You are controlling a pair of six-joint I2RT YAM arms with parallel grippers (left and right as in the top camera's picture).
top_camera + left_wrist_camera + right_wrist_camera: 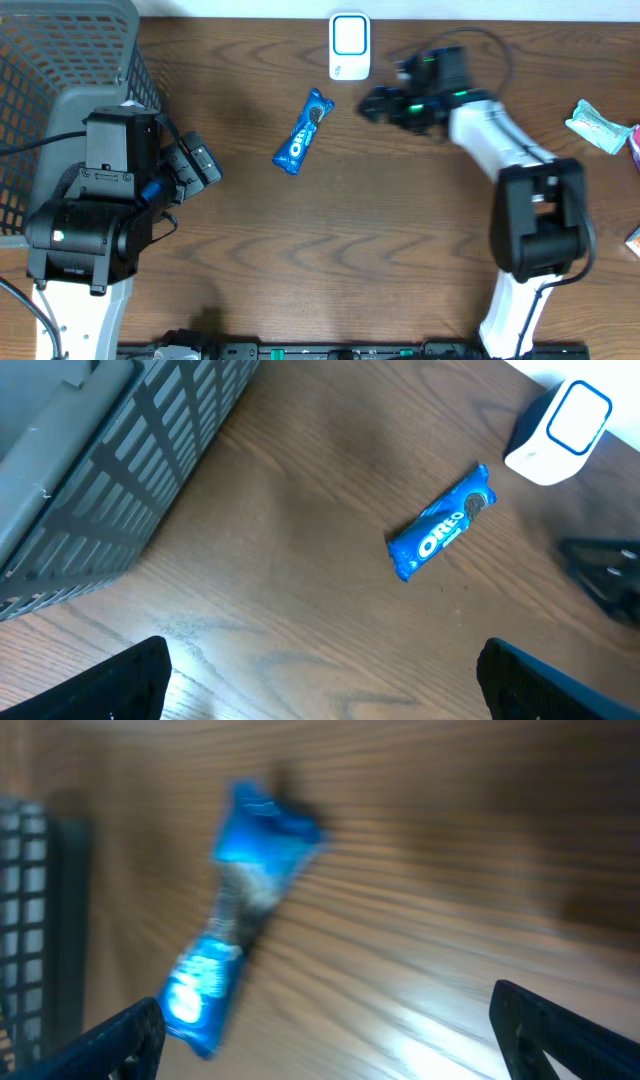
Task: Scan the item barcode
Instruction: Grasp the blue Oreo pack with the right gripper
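Observation:
A blue Oreo pack (303, 131) lies flat on the wooden table, slanted, just below a small white barcode scanner (350, 46). My right gripper (375, 103) is open, a short way right of the pack's upper end. Its wrist view is blurred and shows the pack (235, 920) ahead on the left, with nothing between the open fingers (335, 1040). My left gripper (200, 165) stands open, well left of the pack. In its wrist view the pack (443, 523) and scanner (558, 430) lie far ahead of the empty gripper (325, 690).
A grey plastic basket (60, 50) fills the back left corner, beside my left arm. A pale green snack packet (598, 125) lies at the right edge, with another item (633, 240) below it.

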